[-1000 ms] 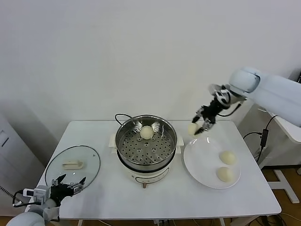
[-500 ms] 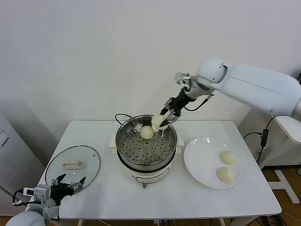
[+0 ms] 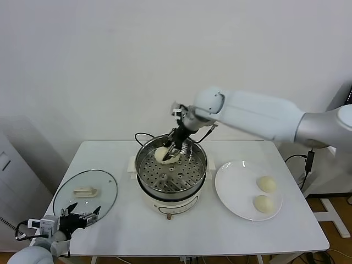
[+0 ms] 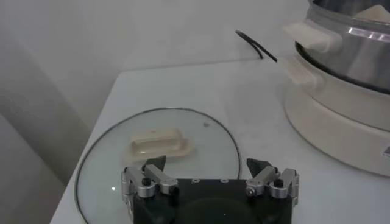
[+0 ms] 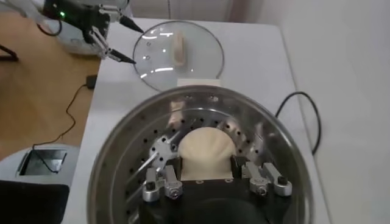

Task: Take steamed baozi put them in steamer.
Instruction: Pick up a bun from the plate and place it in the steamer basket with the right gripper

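Observation:
My right gripper [image 3: 174,149] is shut on a cream-white baozi [image 3: 163,154] and holds it low inside the steamer [image 3: 144,171], near the back of its perforated floor. In the right wrist view the baozi [image 5: 206,146] sits between the fingers of the right gripper [image 5: 205,165], above the steamer's floor [image 5: 122,170]. Two more baozi [image 3: 267,183] [image 3: 264,204] lie on the white plate [image 3: 234,190]. The gripper hides the spot beside the held bun, so I cannot make out another bun in the pot. My left gripper [image 3: 81,216] is open and empty at the table's front left.
The glass lid [image 3: 85,192] with its white handle lies flat at the left of the table, just ahead of the left gripper [image 4: 206,163]. A black cord [image 3: 142,135] runs behind the steamer. The steamer's white base [image 4: 341,122] stands to the lid's right.
My right gripper has carried the baozi from above the plate's back edge leftward over the steamer and down into it. The left arm has not moved.

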{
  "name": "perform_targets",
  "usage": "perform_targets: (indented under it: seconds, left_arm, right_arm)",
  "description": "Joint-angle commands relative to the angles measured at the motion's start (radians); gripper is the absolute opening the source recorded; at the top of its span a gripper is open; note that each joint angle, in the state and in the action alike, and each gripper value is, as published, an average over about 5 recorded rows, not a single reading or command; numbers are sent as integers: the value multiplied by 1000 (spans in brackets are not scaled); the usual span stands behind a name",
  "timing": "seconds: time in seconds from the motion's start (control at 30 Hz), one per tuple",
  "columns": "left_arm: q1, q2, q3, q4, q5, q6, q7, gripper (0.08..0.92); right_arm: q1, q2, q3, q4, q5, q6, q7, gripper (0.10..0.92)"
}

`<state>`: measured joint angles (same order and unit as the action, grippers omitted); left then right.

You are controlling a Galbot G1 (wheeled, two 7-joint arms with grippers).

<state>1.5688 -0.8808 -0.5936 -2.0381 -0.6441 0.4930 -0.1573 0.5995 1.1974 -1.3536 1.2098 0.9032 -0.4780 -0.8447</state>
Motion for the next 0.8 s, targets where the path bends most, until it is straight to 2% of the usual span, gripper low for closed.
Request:
perform_targets:
  seconds: [0.03,0.63,0.8]
  left_arm:
    - [0,-1,2,4,0,-1,1,823]
    - [2,4,3,11,-4,-5,3,823]
    - [2,3,3,13,-5,-5,4,823]
  right_arm:
    - [-61,63,5,-16,-28,-36,68,507]
    - [-130,110,17,-59,-71,-48,115,513]
    - [-132,110,25,-64,-66,-49,117,605]
